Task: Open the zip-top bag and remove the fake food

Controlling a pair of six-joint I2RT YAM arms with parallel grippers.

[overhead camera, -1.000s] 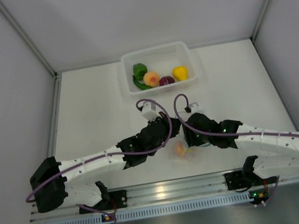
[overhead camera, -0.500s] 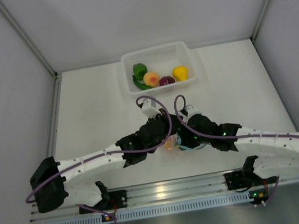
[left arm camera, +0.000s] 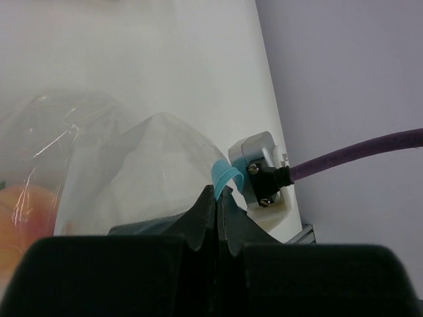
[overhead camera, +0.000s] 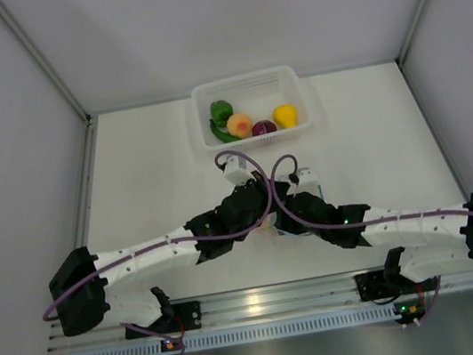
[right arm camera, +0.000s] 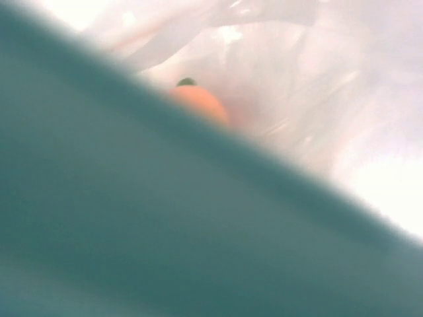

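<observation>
The clear zip-top bag (left arm camera: 132, 152) fills the left wrist view, and its light blue zip strip (left arm camera: 223, 176) curls up between my shut left jaws. My left gripper (left arm camera: 219, 191) pinches that strip. A peach-orange fruit (left arm camera: 20, 221) lies inside the bag, and it also shows in the right wrist view (right arm camera: 198, 104) behind clear plastic (right arm camera: 297, 66). A blurred teal band (right arm camera: 165, 218) covers most of that view and hides the right jaws. From above, both grippers, left (overhead camera: 267, 218) and right (overhead camera: 286, 216), meet over the bag and hide most of it.
The white mesh basket (overhead camera: 245, 82) stands at the back. It holds a green pepper (overhead camera: 221, 110), a green chili (overhead camera: 222, 133), a peach fruit (overhead camera: 239, 125), a purple piece (overhead camera: 264, 127) and a yellow pepper (overhead camera: 285, 115). Grey walls close in both sides.
The right gripper has moved a little to the left; the left gripper has barely moved. The bag with the orange fruit, visible below them a second ago, is now mostly hidden under them.
</observation>
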